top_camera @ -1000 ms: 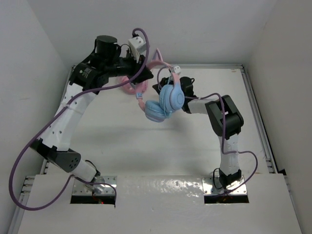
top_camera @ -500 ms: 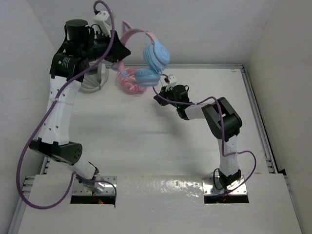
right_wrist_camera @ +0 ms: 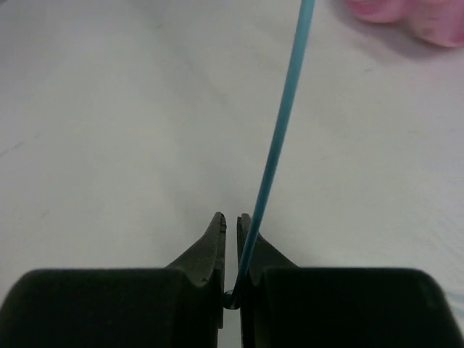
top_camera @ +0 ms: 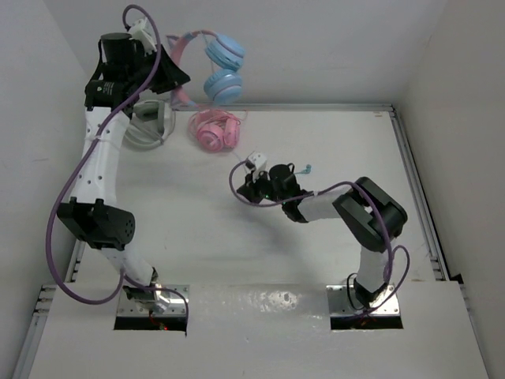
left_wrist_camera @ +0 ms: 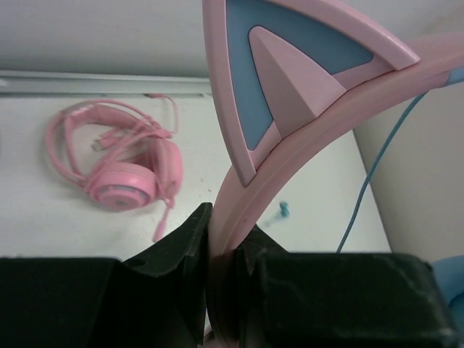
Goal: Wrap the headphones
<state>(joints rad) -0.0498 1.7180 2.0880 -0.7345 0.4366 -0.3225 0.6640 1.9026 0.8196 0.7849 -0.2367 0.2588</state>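
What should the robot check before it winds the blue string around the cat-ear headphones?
1. Grip of the left hand on the headphones, at the pink headband: ok, shut tight on it.
2. Grip of the right hand on the thin blue cable: ok, pinched between the fingers.
3. Headphones up off the table: ok.
4. Cable straight where it leaves the right hand: ok.
5. Cable clear of the all-pink headphones lying on the table: cannot tell.
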